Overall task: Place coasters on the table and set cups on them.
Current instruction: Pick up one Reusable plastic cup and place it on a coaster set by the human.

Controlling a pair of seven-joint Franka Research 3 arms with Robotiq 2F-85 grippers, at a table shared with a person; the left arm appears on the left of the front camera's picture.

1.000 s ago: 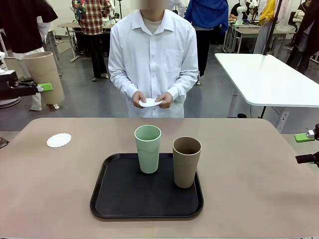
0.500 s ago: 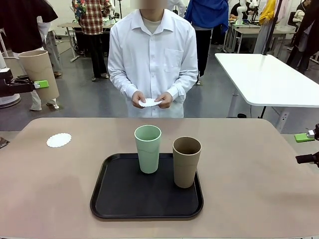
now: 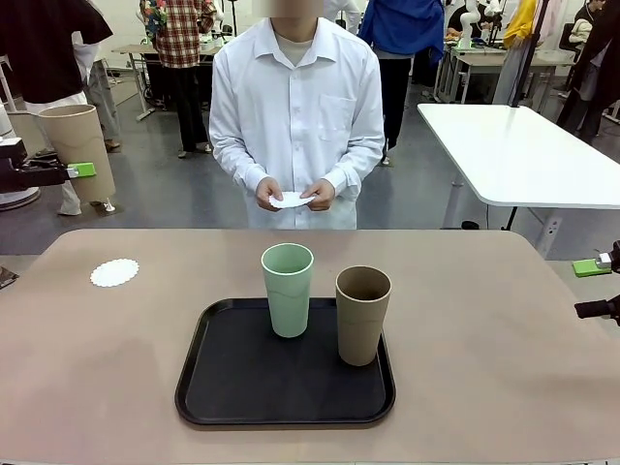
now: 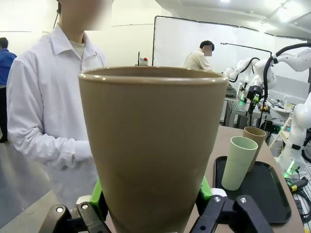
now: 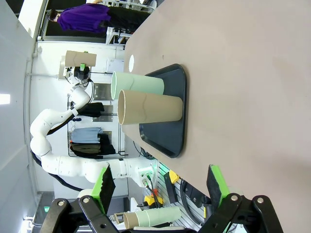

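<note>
At the far left, off the table (image 3: 504,320) and high above its level, my left gripper (image 3: 76,169) is shut on a tan-brown cup (image 3: 77,145), held upright. In the left wrist view that cup (image 4: 153,145) stands between the green pads (image 4: 97,191) of the gripper (image 4: 150,196). One white lacy coaster (image 3: 114,272) lies on the table's left part. A mint green cup (image 3: 288,289) and a second tan cup (image 3: 362,315) stand on the black tray (image 3: 232,387). The person holds another coaster (image 3: 293,200) in both hands. My right gripper (image 3: 596,288) is open at the right edge, with nothing between its fingers (image 5: 160,189).
The person stands at the far edge in a white shirt. A white-topped table (image 3: 523,155) stands behind on the right. Bare beige table surface lies left and right of the tray. In the right wrist view the tray (image 5: 170,121) and both cups lie sideways.
The tan cup in my left gripper has shifted slightly left and farther off, and stands straighter. The right gripper, the tray's cups and the person's hands have not moved.
</note>
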